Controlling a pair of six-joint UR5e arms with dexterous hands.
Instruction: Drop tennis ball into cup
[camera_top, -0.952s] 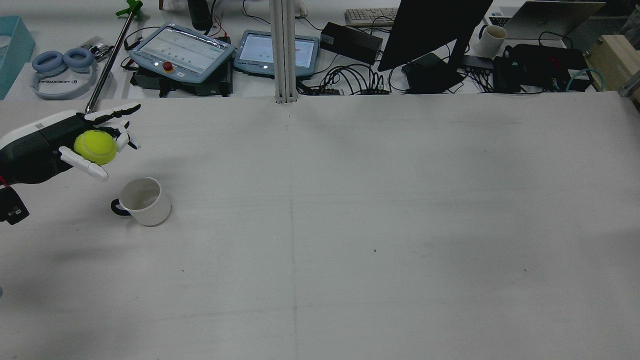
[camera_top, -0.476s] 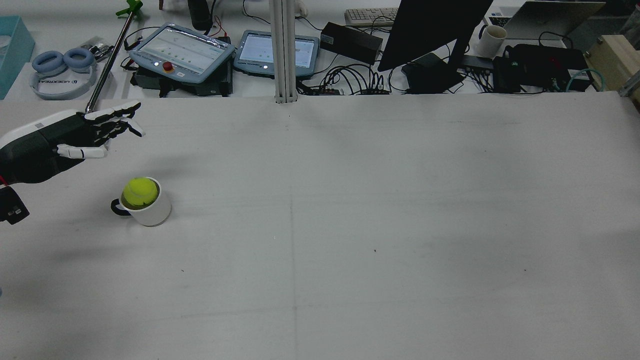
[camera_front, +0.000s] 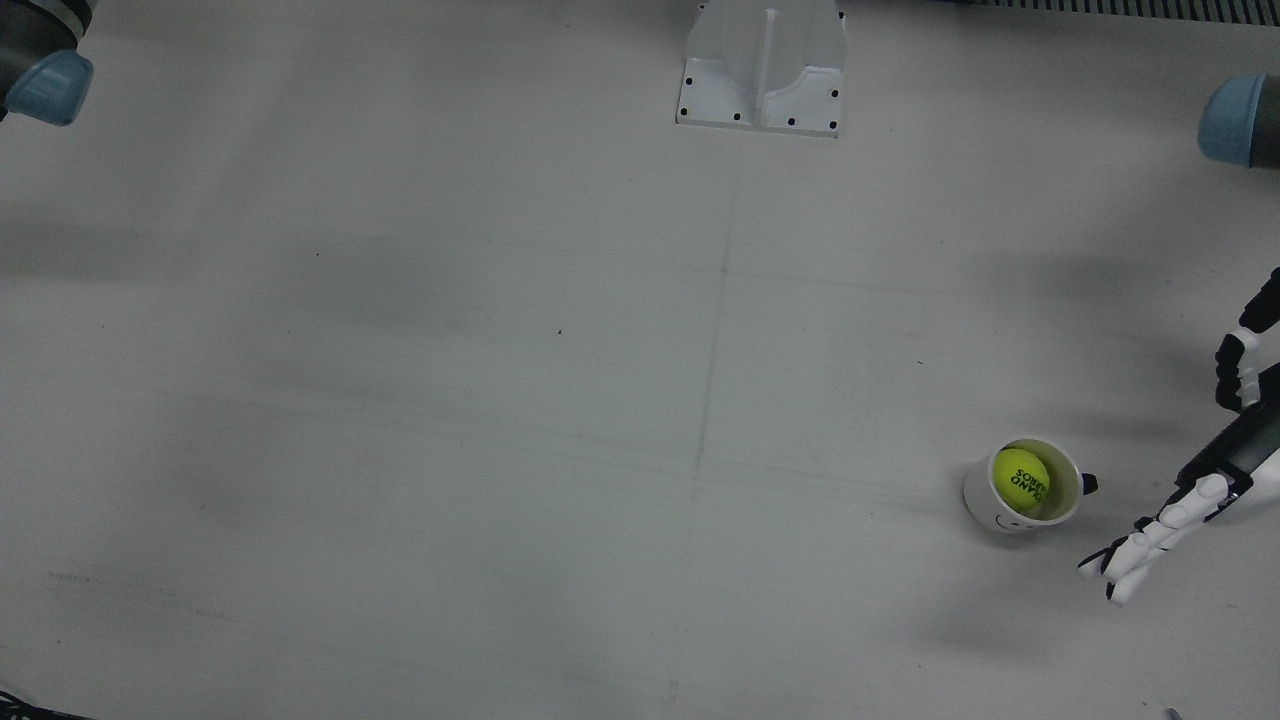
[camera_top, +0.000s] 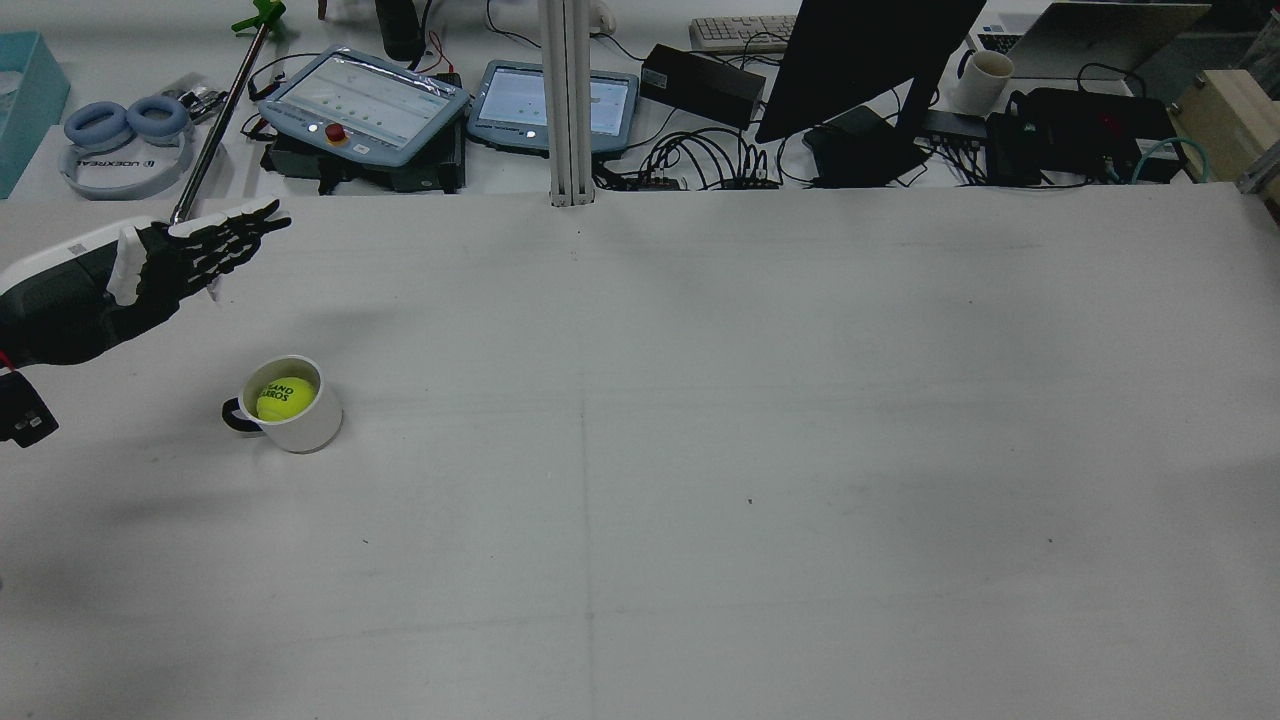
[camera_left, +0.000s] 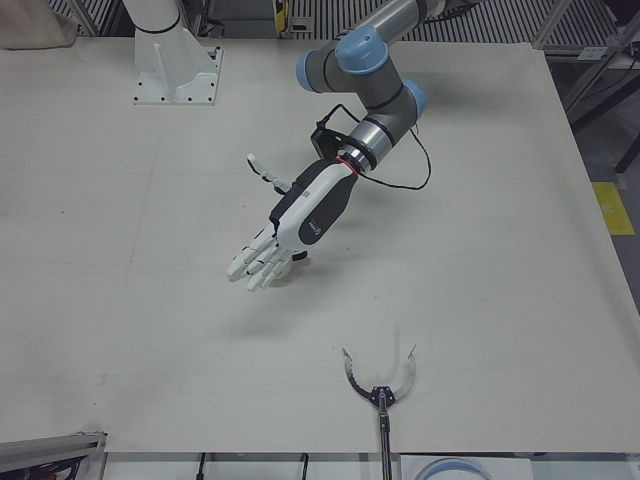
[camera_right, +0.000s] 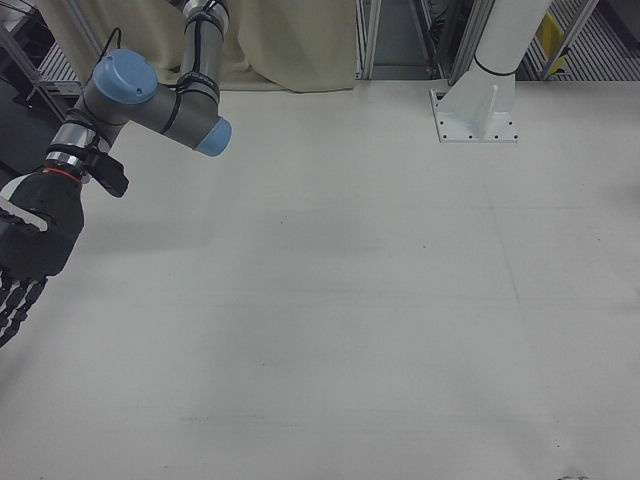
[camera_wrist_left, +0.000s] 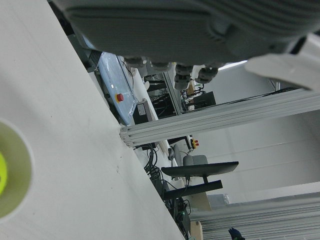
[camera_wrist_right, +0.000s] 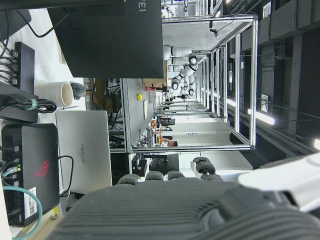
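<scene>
Evidently the drop itself was done: the tennis ball (camera_top: 279, 396) sat inside the white cup (camera_top: 296, 420), low in its bowl with its printed lettering facing up, and the cup stood upright on the bench (camera_top: 700, 450) with its dark handle toward the robot's left edge of the station. The left hand (camera_top: 150, 270) hovered beside and above the cup, apart from it, with its fingers (camera_front: 1130, 560) spread wide and holding nothing. The right hand (camera_right: 25, 260) hung off at the far side of the bench, well apart from the cup; its fingers pointed out nearly level, apart and straight, with nothing between them. Judging by this layout, nothing of the task proper was left, only perhaps drawing the left arm clear of the cup without knocking it.
</scene>
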